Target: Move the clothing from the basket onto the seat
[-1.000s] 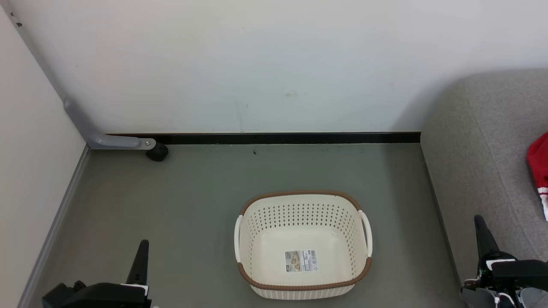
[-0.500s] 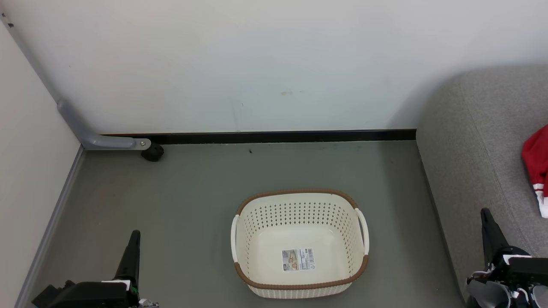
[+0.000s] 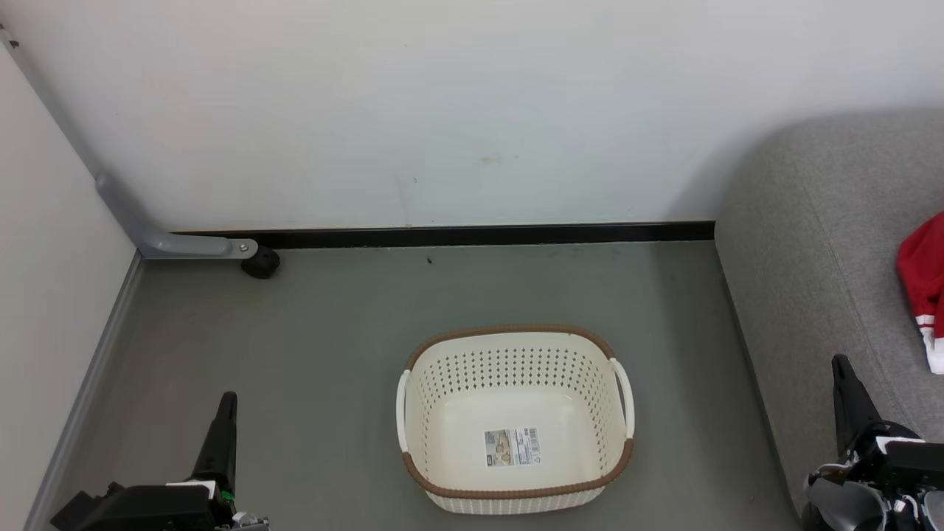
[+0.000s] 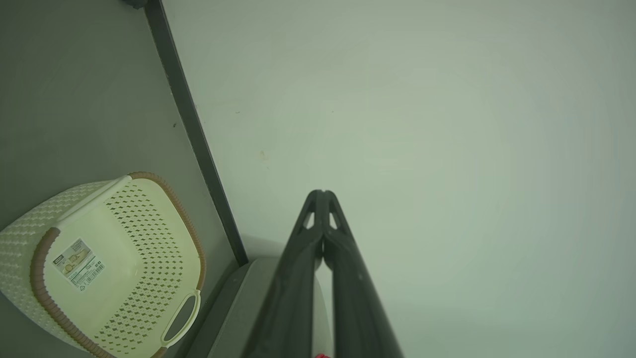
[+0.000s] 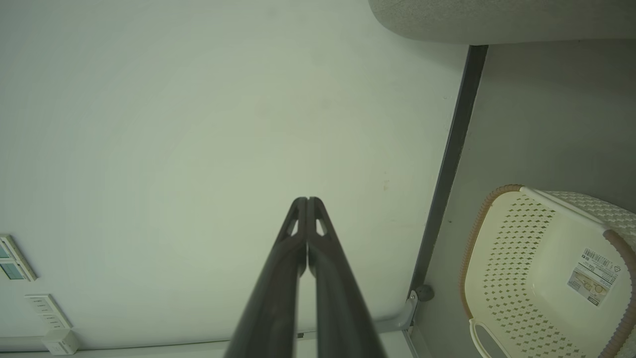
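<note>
Clothing (image 3: 922, 284), red with a white-striped cuff, is seen in the head view on the grey seat (image 3: 811, 295), well apart from the basket (image 3: 516, 331), which is set on the floor (image 3: 310, 346) between the left gripper (image 3: 223, 428) and right gripper (image 3: 847, 391). In the left wrist view, that gripper's fingers (image 4: 298, 278) are shown pressed together. In the right wrist view, fingers (image 5: 276, 293) are likewise met tip to tip, and wall plates (image 5: 44, 313) are revealed.

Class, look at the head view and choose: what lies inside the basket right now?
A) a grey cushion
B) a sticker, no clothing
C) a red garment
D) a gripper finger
B: the basket holds a sticker on its floor, while the red clothing lies on the seat.
</note>
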You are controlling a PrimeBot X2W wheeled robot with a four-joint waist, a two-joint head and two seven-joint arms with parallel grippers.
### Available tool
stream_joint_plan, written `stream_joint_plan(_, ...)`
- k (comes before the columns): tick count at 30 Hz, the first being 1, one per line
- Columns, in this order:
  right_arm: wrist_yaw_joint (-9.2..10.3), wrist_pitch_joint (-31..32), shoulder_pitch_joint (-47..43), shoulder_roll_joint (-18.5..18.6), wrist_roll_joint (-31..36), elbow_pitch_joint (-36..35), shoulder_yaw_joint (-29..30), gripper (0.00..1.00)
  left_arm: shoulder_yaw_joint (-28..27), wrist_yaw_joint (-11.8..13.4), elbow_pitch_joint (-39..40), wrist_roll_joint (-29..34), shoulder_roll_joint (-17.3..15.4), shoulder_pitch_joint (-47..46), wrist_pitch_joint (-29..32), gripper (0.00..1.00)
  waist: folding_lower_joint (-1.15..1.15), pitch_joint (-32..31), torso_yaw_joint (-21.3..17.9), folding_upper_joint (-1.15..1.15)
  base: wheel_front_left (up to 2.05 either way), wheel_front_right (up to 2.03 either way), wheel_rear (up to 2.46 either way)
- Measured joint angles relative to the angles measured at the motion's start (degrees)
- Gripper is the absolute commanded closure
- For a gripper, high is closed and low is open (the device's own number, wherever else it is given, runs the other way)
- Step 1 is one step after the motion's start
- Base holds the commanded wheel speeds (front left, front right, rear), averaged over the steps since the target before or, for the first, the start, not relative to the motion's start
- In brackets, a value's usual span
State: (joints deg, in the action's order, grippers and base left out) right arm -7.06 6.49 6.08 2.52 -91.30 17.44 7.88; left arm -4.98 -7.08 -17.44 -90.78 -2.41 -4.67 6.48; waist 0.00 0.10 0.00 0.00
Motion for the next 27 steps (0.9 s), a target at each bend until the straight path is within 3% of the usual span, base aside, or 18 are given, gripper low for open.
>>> stream_joint_plan(27, 0.0, 0.0, -0.1, 0.0, 0.0, 0.0, 0.0, 1.0, 0.0, 0.0, 0.1, 0.0, 0.0, 0.0, 0.0, 1.0, 0.0, 0.0, 0.0, 0.0, 0.0, 0.0, 0.0)
